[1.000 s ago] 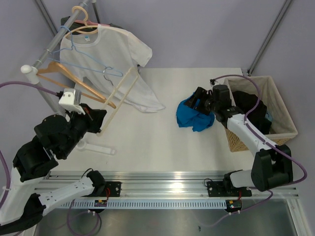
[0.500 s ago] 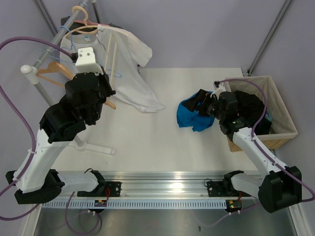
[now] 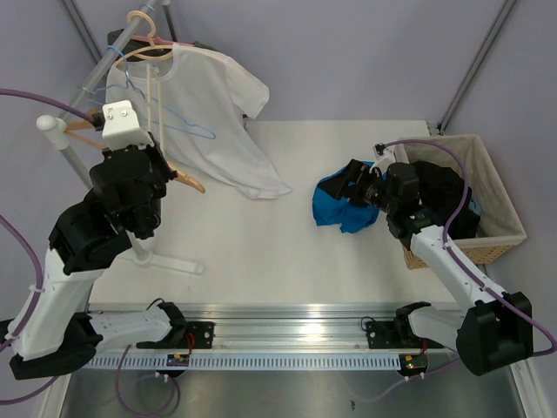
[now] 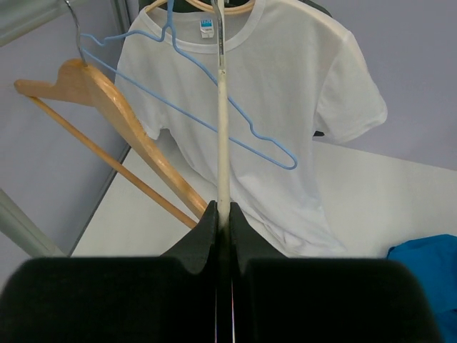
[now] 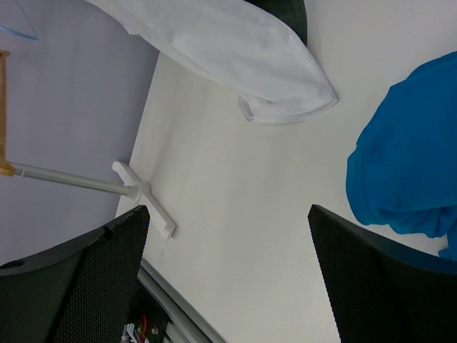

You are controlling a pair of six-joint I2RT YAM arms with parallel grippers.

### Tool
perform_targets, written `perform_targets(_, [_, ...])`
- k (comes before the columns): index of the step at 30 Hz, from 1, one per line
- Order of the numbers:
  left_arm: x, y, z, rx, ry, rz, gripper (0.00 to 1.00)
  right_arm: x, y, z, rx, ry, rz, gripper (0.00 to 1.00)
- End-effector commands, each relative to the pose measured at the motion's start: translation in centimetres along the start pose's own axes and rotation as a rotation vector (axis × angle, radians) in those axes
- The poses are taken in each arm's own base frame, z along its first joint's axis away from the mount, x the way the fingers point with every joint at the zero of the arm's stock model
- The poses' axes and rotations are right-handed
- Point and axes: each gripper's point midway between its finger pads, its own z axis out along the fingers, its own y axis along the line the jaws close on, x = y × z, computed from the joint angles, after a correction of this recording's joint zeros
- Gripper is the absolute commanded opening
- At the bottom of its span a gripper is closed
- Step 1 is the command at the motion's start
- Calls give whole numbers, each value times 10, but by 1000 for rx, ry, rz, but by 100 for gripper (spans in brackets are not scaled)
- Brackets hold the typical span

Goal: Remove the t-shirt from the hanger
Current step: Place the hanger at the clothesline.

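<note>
My left gripper (image 4: 223,209) is shut on the lower bar of a bare pale wooden hanger (image 4: 222,128). It holds the hanger (image 3: 150,104) upright and edge-on, its hook up by the rack rail (image 3: 94,77). Behind it, a white t-shirt (image 4: 285,93) hangs on another hanger from the rail, its hem (image 3: 261,183) resting on the table. A crumpled blue t-shirt (image 3: 341,207) lies on the table. My right gripper (image 3: 355,181) hovers well above it, open and with nothing in it (image 5: 228,221).
A blue wire hanger (image 4: 214,121) and a brown wooden hanger (image 4: 121,121) hang bare on the rail. The rack's white foot (image 3: 174,261) stretches across the table's left side. A wicker basket (image 3: 513,222) holding dark clothes stands at the right edge.
My left arm raised the pale hanger a little near the rail and turned it edge-on. The right gripper's jaws widened above the blue t-shirt.
</note>
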Motion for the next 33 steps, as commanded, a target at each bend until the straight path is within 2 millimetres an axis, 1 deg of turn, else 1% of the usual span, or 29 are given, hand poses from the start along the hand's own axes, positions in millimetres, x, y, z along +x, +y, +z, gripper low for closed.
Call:
perform_targets(1, [-16, 17, -9, -12, -52, -80, 0, 0, 15, 1, -68, 6, -23, 99])
perform_targets(2, [-14, 13, -10, 18, -46, -86, 0, 1, 15, 2, -69, 7, -25, 99])
perform_targets(3, [-15, 15, -14, 36, -49, -97, 0, 2, 15, 2, -68, 8, -26, 100])
perform_targets(4, [-15, 11, -16, 74, -46, -104, 0, 1, 13, 3, -64, 8, -25, 99])
perform_targets(5, [-15, 12, -18, 91, -45, -112, 0, 2, 13, 3, -64, 10, -26, 99])
perform_targets(9, [-20, 23, -29, 127, -61, -156, 0, 5, 12, 7, -68, 25, -18, 100])
perform_targets(10, [-23, 28, -33, 131, -71, -174, 0, 7, 11, 9, -72, 36, -14, 99])
perform_targets(12, [-19, 29, -36, 149, -67, -166, 0, 7, 10, 12, -72, 39, -9, 100])
perform_targets(14, [-19, 38, -41, 156, -76, -190, 0, 9, 9, 13, -70, 46, -8, 100])
perform_targets(15, [-15, 40, -41, 151, -71, -185, 0, 8, 8, 14, -64, 48, -5, 99])
perform_targets(18, [-10, 55, -44, 111, -82, -201, 0, 11, 7, 16, -59, 58, -5, 100])
perform_targets(19, [-5, 57, -42, 94, -77, -190, 0, 11, 6, 17, -56, 60, -4, 99])
perform_targets(23, [5, 58, -38, 54, -67, -186, 0, 14, 5, 19, -55, 70, -8, 100])
perform_targets(26, [8, 55, -31, 12, -58, -163, 0, 14, 4, 20, -50, 73, -9, 100])
perform_targets(27, [11, 49, -26, -2, -48, -141, 0, 15, 4, 20, -50, 76, -9, 99])
perform_targets(29, [9, 51, -22, -51, -54, -133, 0, 14, 4, 21, -48, 75, -12, 99])
perform_targets(30, [10, 47, -18, -69, -50, -118, 0, 14, 3, 21, -46, 76, -13, 100])
perform_targets(31, [9, 50, -16, -106, -57, -115, 0, 13, 3, 21, -43, 72, -16, 99])
perform_targets(33, [0, 52, -14, -150, -71, -118, 0, 14, 1, 21, -38, 74, -17, 99])
